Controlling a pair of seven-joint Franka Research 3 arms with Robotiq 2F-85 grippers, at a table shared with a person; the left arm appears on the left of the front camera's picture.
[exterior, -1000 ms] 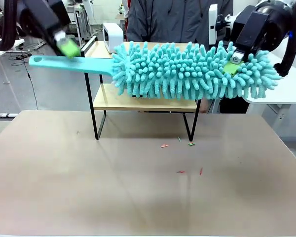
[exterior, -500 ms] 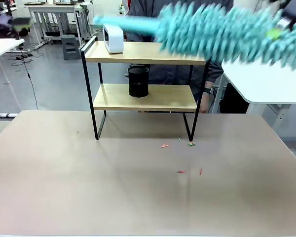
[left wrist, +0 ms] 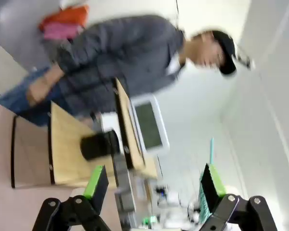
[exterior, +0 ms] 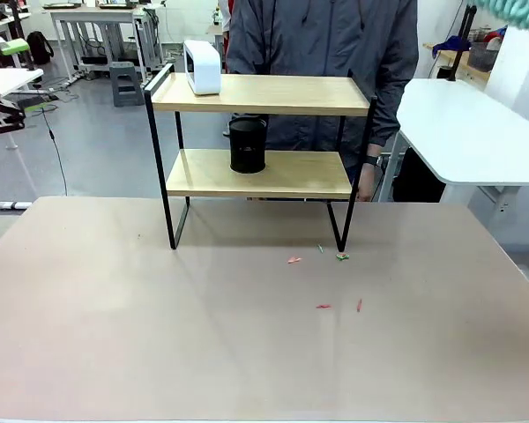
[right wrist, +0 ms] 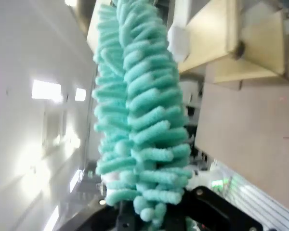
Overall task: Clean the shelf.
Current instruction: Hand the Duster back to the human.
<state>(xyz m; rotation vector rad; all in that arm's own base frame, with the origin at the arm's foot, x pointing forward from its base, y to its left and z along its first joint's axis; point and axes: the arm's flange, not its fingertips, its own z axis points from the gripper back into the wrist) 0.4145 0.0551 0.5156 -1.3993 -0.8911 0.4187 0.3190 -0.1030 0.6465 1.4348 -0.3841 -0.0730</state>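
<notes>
**Duster lifted clear of the shelf**

The shelf (exterior: 260, 132) stands centre frame, rigid, probably light. The soft teal duster (right wrist: 139, 120) is clamped in the closed right gripper (right wrist: 151, 219); its stiff handle seems the better hold. The left gripper (left wrist: 151, 185) gapes empty.

shelf (exterior: 260, 92) on tan table (exterior: 159, 335), white box (exterior: 202, 67) above, black cup (exterior: 248, 145) below
</notes>
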